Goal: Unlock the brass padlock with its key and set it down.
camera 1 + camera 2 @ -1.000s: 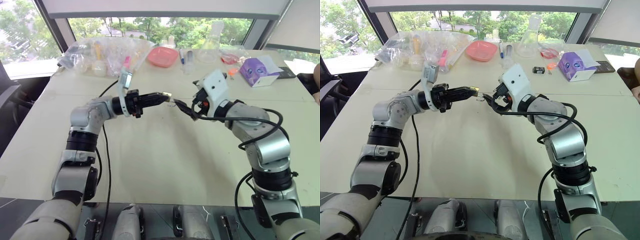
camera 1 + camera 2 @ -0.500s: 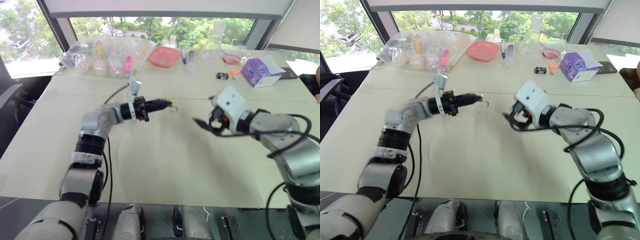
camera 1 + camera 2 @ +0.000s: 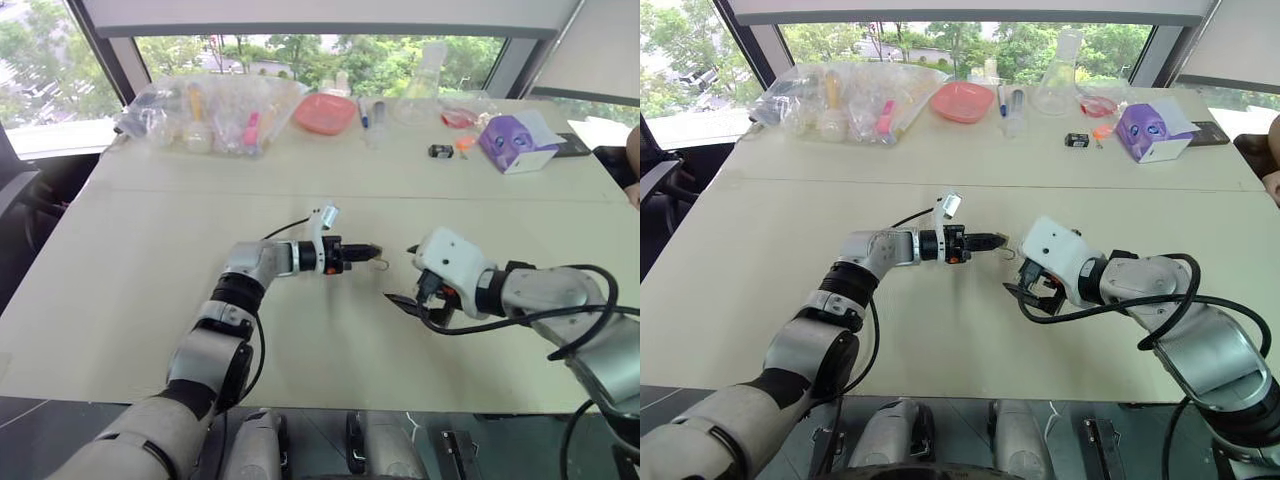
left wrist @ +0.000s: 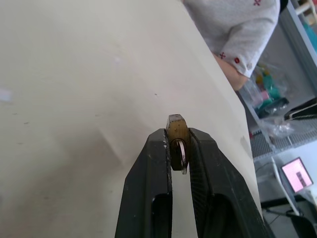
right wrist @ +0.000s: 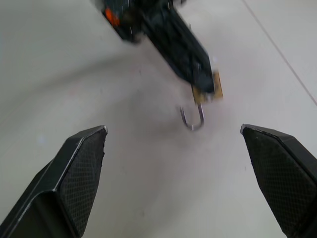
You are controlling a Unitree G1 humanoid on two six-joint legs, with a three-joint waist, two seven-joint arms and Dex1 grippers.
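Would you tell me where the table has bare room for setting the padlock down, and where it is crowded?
The beige table is bare all around the left gripper, which holds the brass padlock, and the open right gripper. Bare surface runs back to the table's seam. The far edge is crowded: plastic bags, pink dish, glass flask, purple box.

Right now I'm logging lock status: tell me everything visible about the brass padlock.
The brass padlock is a tiny dull-gold metal block, pinched at the tips of the left gripper, held over the table and not resting on it. Its silvery shackle hangs as an open hook, free at one end. The right gripper is apart from it, open.
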